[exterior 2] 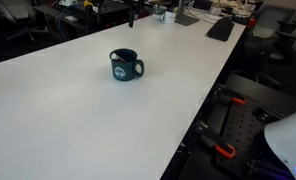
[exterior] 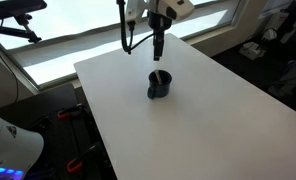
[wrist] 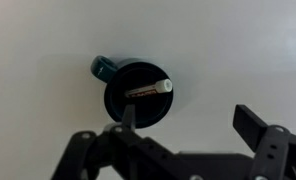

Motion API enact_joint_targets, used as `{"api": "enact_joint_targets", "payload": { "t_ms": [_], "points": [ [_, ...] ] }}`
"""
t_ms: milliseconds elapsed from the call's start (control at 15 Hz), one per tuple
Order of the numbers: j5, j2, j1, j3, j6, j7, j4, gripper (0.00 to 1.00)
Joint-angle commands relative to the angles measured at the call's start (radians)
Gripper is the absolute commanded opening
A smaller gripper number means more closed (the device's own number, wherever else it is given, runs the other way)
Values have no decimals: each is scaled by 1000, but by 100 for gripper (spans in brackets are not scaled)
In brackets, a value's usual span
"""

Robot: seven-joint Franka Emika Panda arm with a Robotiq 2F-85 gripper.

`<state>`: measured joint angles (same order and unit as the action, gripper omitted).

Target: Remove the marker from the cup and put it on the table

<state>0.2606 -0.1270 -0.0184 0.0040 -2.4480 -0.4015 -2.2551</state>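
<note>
The marker point(wrist: 151, 89) shows most clearly in the wrist view. It lies slanted inside the cup point(wrist: 138, 105), a thin reddish-brown stick with a pale end resting near the rim on the side away from the handle point(wrist: 104, 68). Its lower end is lost in the dark of the cup's inside. In both exterior views the marker is small, but its pale end can be picked out against the cup point(exterior: 159, 86) point(exterior 2: 123, 66). The cup stands upright on the white table point(exterior: 188, 120), about midway across it, with bare tabletop point(exterior 2: 68, 120) all round. In an exterior view the handle point(exterior 2: 139, 69) sticks out sideways.

The gripper point(wrist: 186, 112) has its two fingers spread wide apart, holding nothing. One finger point(wrist: 126, 115) overlaps the cup's near edge in the wrist view. The other finger point(wrist: 253, 122) sits well off to the side over bare table point(wrist: 48, 40), so the cup is not centred between them. The gripper's body fills the bottom of that view and is cut off by the frame.

In an exterior view the gripper point(exterior: 159, 47) hangs straight down above the cup, apart from it, and the arm point(exterior: 153, 10) above it runs out of the top edge. I can also pick the gripper out near the top edge in the exterior view that shows the handle.
</note>
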Motion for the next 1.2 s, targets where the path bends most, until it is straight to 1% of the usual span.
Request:
{"api": "enact_joint_targets", "payload": {
  "t_ms": [0, 400, 867, 1133],
  "points": [
    [4, -18, -2, -4, -10, -3, 2, 100],
    [6, -51, -3, -4, -27, -7, 10, 100],
    [2, -182, -7, 20, -88, 144, 65, 100],
    [-2, -247, -7, 36, -89, 205, 105, 100]
  ]
}}
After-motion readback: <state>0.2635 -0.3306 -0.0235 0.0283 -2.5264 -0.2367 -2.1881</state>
